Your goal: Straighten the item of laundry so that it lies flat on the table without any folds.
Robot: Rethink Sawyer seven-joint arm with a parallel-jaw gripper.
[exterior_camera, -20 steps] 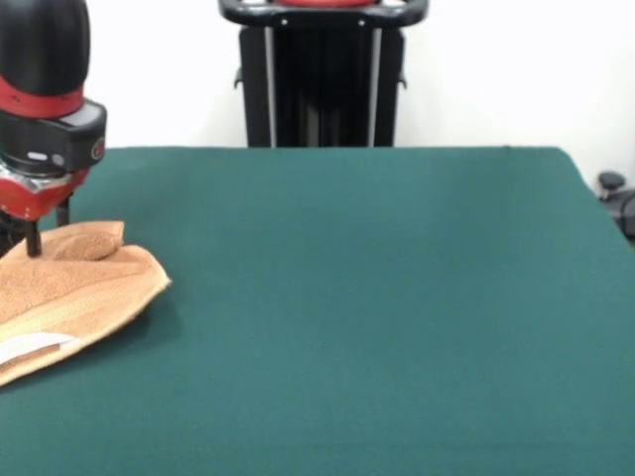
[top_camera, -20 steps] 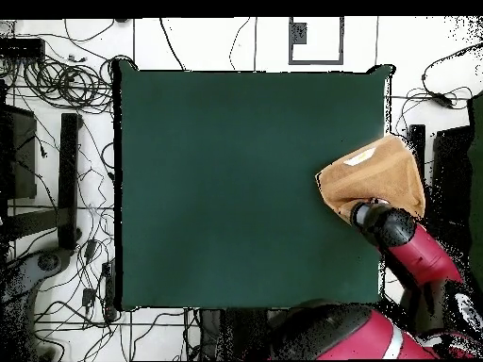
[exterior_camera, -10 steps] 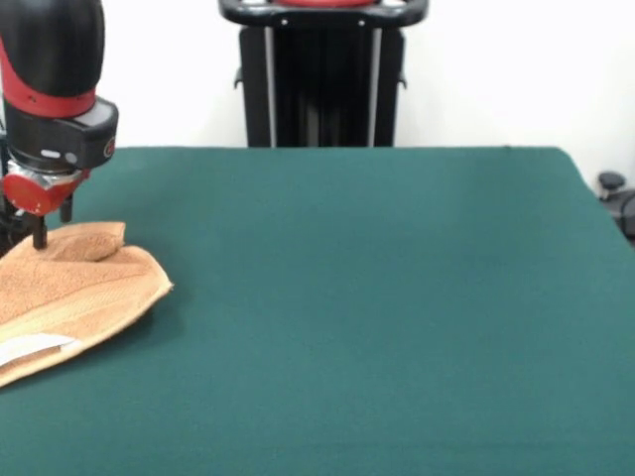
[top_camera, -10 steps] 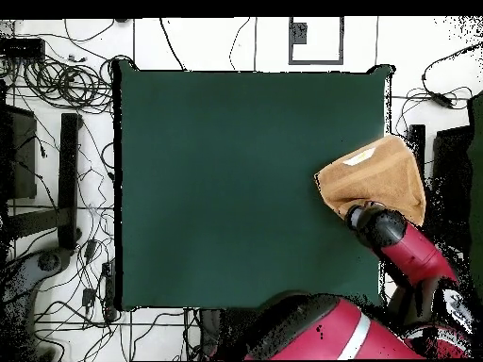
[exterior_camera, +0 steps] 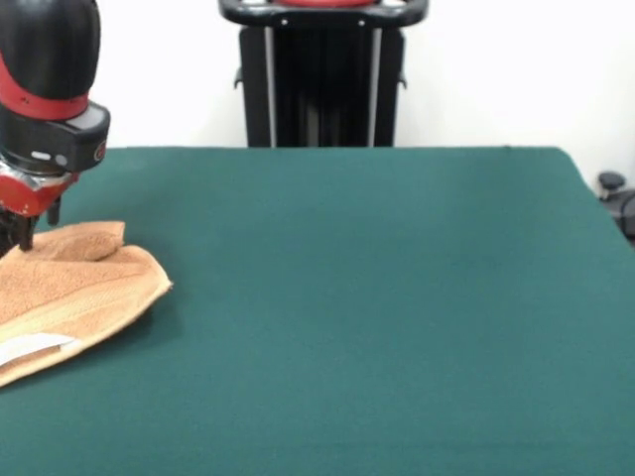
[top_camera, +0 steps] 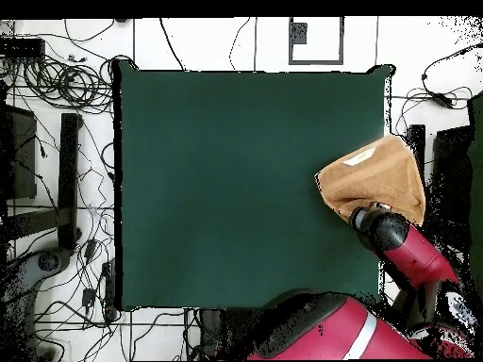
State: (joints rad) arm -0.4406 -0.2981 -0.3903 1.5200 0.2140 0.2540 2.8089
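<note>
Terry cloth of this sort is light, soft and limp, so the towel (exterior_camera: pixel 69 293) should drape and bunch rather than hold a shape, and its looped pile will likely drag a little on the felt-like green counter (exterior_camera: pixel 377 297) instead of sliding freely. It lies at one edge of the counter, well away from the middle, folded over on itself into a rough wedge with a rounded hump (exterior_camera: pixel 91 241) at its far corner and a small white label (exterior_camera: pixel 30 347) on the part nearest the camera; the overhead view shows one side hanging past the counter's edge. A hemmed corner or the loose folded-over layer looks like the sensible place to pinch, since a pull from there would probably open the fold. The gripper (exterior_camera: pixel 36 220) hangs at the towel's far edge, just beside the hump, with the dark fingers (exterior_camera: pixel 25 231) reaching down to about the level of the cloth. Whether they touch it, or are spread or pressed together, I cannot tell from either view.
</note>
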